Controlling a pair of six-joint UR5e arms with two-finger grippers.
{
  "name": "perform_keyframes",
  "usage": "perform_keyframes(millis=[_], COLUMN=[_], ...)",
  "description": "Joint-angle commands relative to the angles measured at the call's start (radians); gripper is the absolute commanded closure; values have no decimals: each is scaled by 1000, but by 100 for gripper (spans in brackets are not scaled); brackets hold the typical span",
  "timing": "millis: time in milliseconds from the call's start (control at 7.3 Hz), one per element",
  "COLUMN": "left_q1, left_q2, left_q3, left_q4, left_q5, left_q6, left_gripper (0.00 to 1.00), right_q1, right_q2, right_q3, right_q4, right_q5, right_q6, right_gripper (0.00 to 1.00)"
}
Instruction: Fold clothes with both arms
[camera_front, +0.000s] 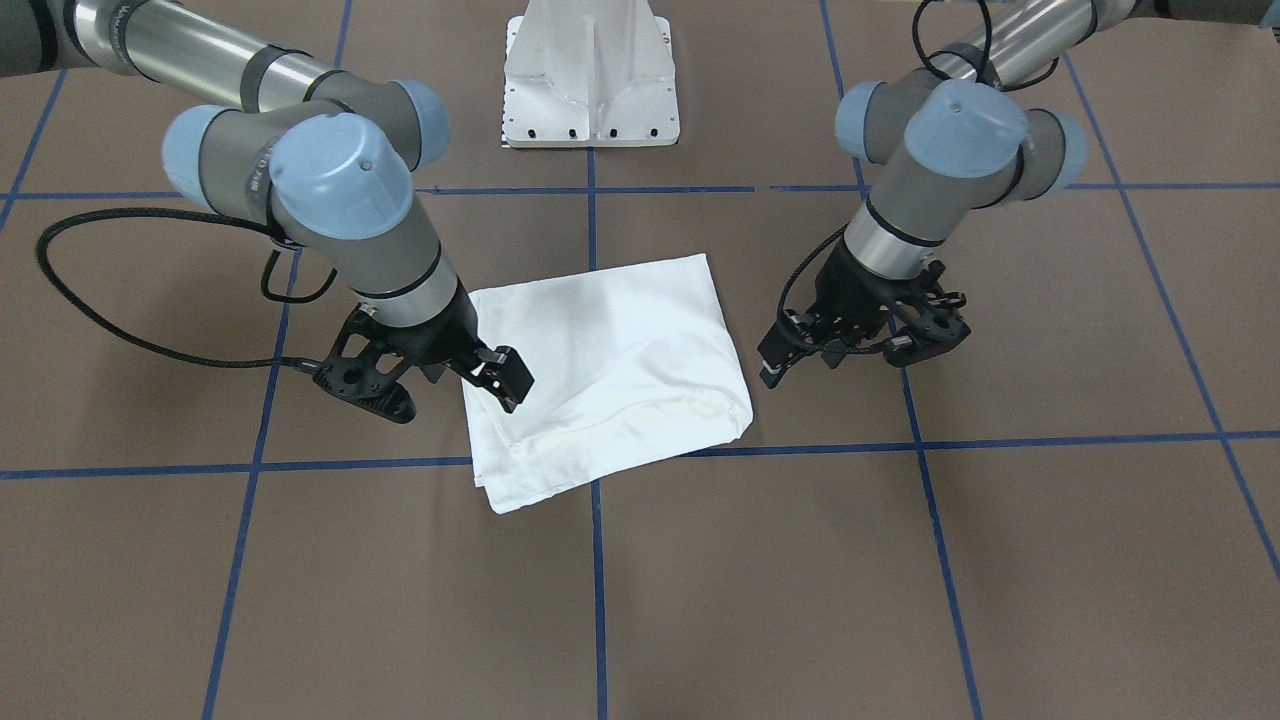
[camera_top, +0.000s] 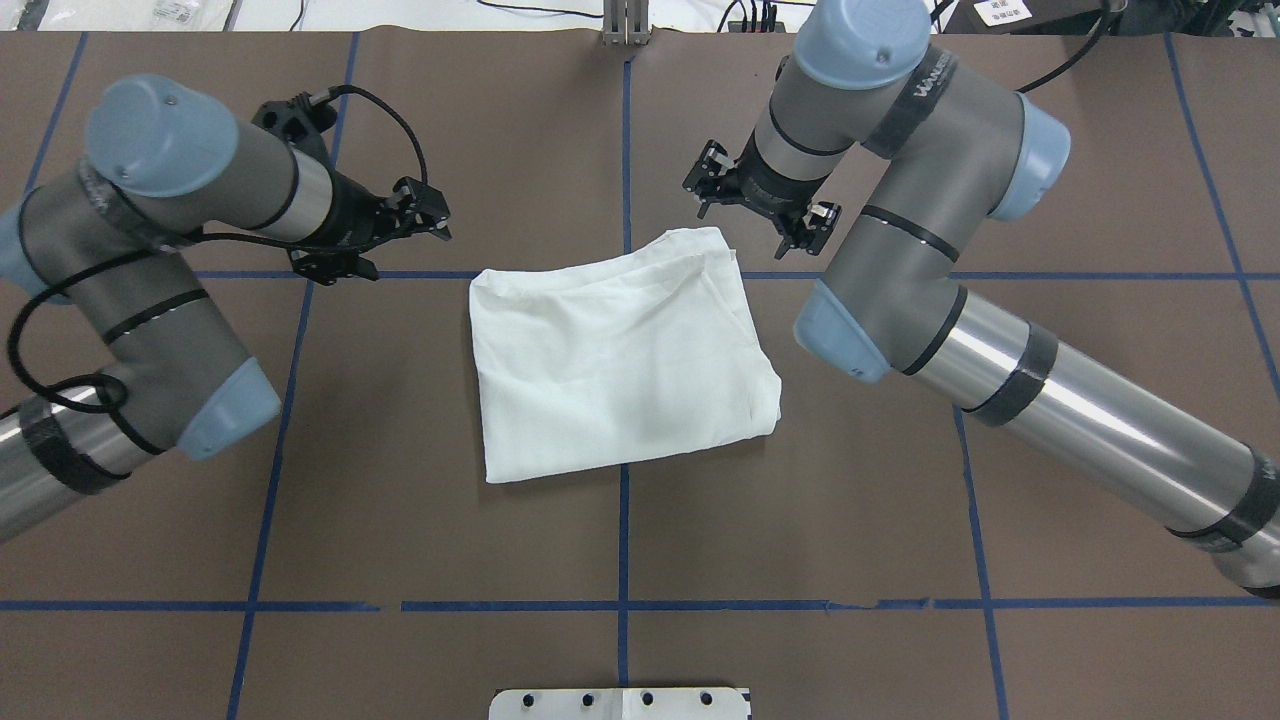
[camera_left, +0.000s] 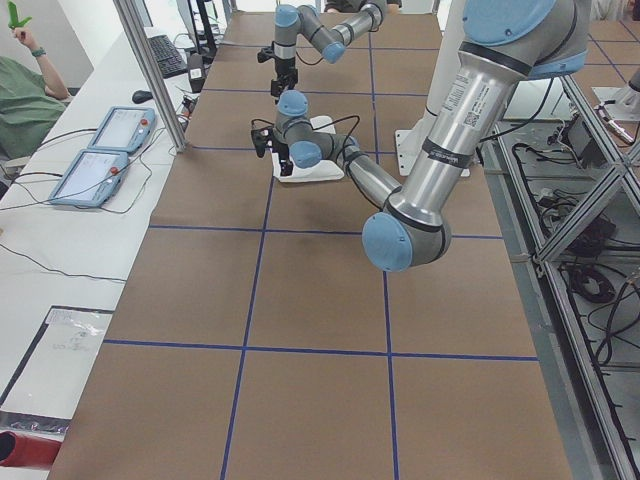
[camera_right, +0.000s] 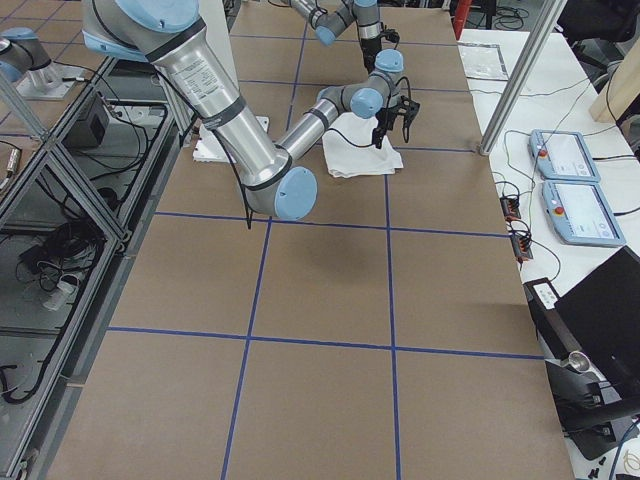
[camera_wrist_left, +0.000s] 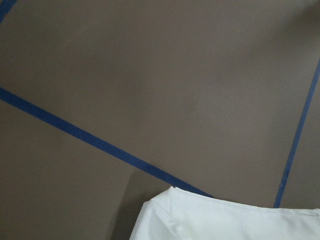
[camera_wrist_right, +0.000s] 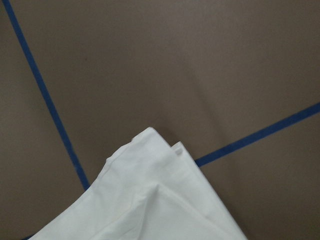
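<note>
The white T-shirt (camera_front: 610, 370) (camera_top: 620, 360) lies folded into a rough rectangle at the middle of the brown table. No print or collar shows. My left gripper (camera_front: 840, 358) (camera_top: 395, 240) hovers just off the shirt's far left corner, open and holding nothing. At the far right corner my right gripper (camera_front: 455, 398) (camera_top: 757, 213) stands over the shirt's edge, also open and holding nothing. Each wrist view shows one shirt corner (camera_wrist_left: 225, 220) (camera_wrist_right: 150, 200) on the table and no fingers.
The white metal pedestal base (camera_front: 590, 80) (camera_top: 620, 703) stands at the robot's side of the table. Blue tape lines (camera_top: 622, 520) cross the brown surface. Control tablets (camera_left: 100, 150) (camera_right: 575, 185) lie on a side bench, where a person (camera_left: 25, 100) sits.
</note>
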Motion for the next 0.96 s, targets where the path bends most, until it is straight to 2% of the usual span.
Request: perform_keyframes(millis=[0, 274, 548, 821], left_q1=[-124, -300, -438, -515], left_q2=[211, 331, 447, 523], left_q3=[-151, -153, -151, -139], left_q4=[4, 4, 36, 41], left_q5=[-48, -137, -143, -143], left_q6=[302, 656, 1017, 1223], left_gripper=[0, 0, 0, 0], right_q1=[153, 369, 541, 664], right_q2=[-170, -334, -519, -656], right_q3=[102, 113, 107, 110], right_q4=[-23, -53, -56, -60], right_q5=[25, 182, 212, 246], right_q6=[-376, -760, -1186, -1460], right_gripper=[0, 0, 0, 0])
